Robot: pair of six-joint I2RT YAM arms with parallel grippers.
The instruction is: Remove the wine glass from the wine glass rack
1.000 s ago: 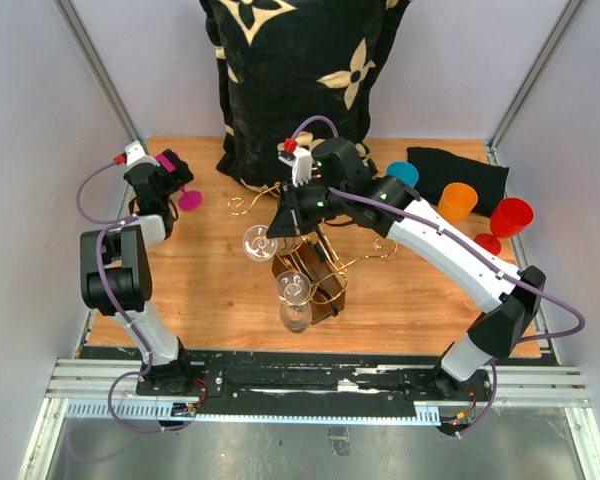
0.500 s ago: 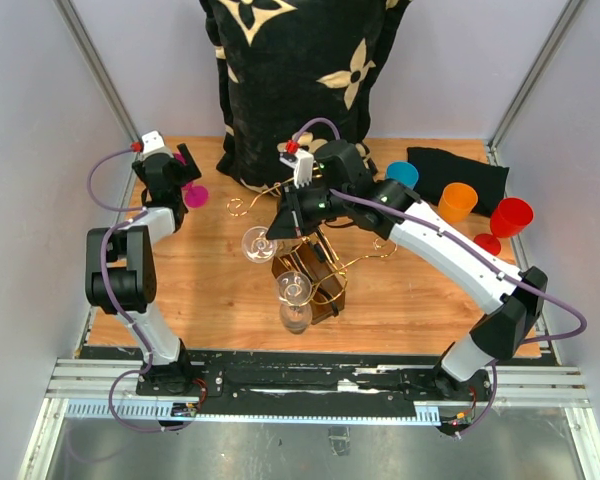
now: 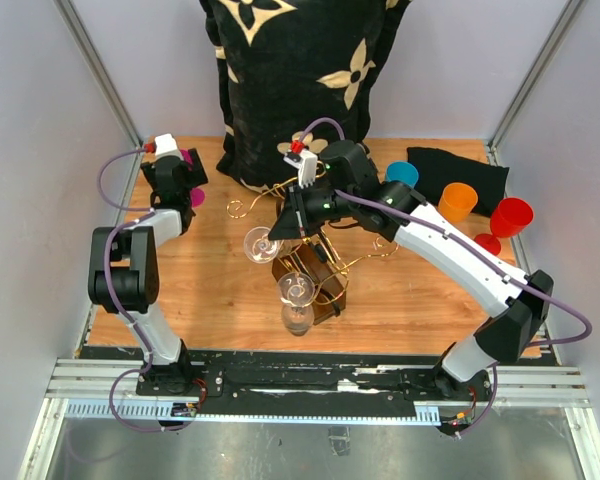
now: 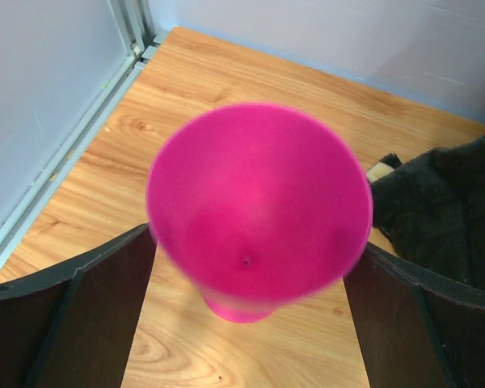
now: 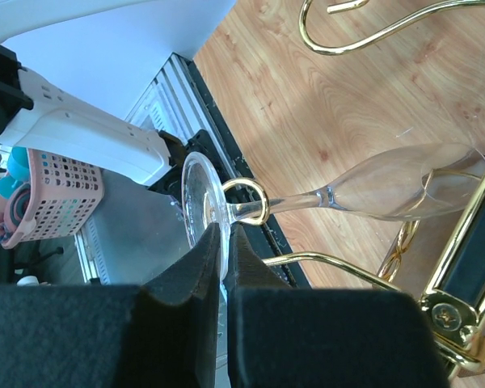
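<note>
The wooden worktop (image 3: 210,290) carries the gold wine glass rack (image 3: 328,290). A clear wine glass (image 5: 396,190) is on one arm, its stem through a scroll loop. The right pincer (image 5: 225,242) is clamped on the glass's foot. The left pincer (image 3: 183,180) is spread around a pink cup (image 4: 259,202).

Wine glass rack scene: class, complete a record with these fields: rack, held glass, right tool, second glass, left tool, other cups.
rack: wine glass rack, gold wire on a dark wooden base, mid-table
held glass: wine glass, clear, hanging upside down, stem through a gold ring of the rack
right tool: right tool, shut on that glass's foot
second glass: clear glass at the rack's near side
left tool: left tool, fingers either side of a pink cup; contact unclear
other cups: blue cup, orange cup, red cup, far right
</note>
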